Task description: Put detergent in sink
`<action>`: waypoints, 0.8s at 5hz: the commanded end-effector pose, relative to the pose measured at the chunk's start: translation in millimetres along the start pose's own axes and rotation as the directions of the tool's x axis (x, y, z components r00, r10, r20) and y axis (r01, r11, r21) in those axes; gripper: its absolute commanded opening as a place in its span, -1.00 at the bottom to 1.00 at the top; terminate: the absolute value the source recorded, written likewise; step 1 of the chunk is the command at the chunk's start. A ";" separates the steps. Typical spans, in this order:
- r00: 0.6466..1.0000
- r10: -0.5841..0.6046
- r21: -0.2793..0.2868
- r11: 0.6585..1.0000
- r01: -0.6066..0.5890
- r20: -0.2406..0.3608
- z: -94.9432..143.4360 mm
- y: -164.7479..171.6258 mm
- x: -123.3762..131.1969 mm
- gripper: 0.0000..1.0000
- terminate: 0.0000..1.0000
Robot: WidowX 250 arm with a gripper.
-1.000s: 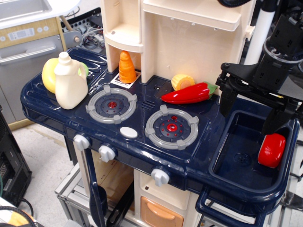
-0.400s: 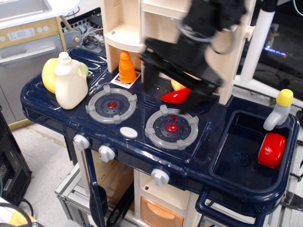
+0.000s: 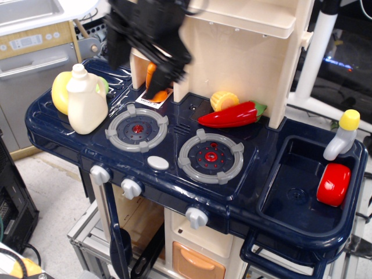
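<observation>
The cream-white detergent jug (image 3: pixel 86 103) stands upright at the far left of the dark navy toy counter, handle to the right. The navy sink (image 3: pixel 296 174) is at the far right, with a red round toy (image 3: pixel 333 185) against its right wall. My black gripper (image 3: pixel 145 67) is motion-blurred high over the back of the counter, above and to the right of the jug, not touching it. Its fingers (image 3: pixel 118 52) stand apart and hold nothing.
A yellow toy (image 3: pixel 58 92) sits behind the jug. Two grey burners (image 3: pixel 138 128) (image 3: pixel 210 156) fill the middle. An orange carrot (image 3: pixel 157 90), corn (image 3: pixel 224 100) and a red pepper (image 3: pixel 229 115) lie along the cream back wall. The grey faucet (image 3: pixel 342 138) stands by the sink.
My gripper has swept left from above the sink, across the burners, to above the counter's back left near the jug. The objects have not moved.
</observation>
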State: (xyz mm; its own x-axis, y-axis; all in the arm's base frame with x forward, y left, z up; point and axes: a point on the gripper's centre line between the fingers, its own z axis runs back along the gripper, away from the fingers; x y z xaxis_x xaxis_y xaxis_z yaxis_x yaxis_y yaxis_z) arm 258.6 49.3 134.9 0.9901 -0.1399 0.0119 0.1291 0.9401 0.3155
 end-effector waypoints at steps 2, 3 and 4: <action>0.986 -0.094 0.013 0.996 0.093 0.139 -13.7 60.2 15.0 1.00 -1.00; 0.985 -0.066 -0.010 0.998 0.069 0.160 -26.6 66.5 15.2 1.00 -1.00; 0.982 -0.075 -0.019 0.997 0.079 0.173 -41.6 75.5 13.4 1.00 -1.00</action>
State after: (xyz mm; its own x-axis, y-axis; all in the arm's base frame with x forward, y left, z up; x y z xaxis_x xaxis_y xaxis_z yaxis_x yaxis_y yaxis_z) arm 280.5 131.4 106.4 0.9597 -0.2420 0.1429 0.1972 0.9421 0.2711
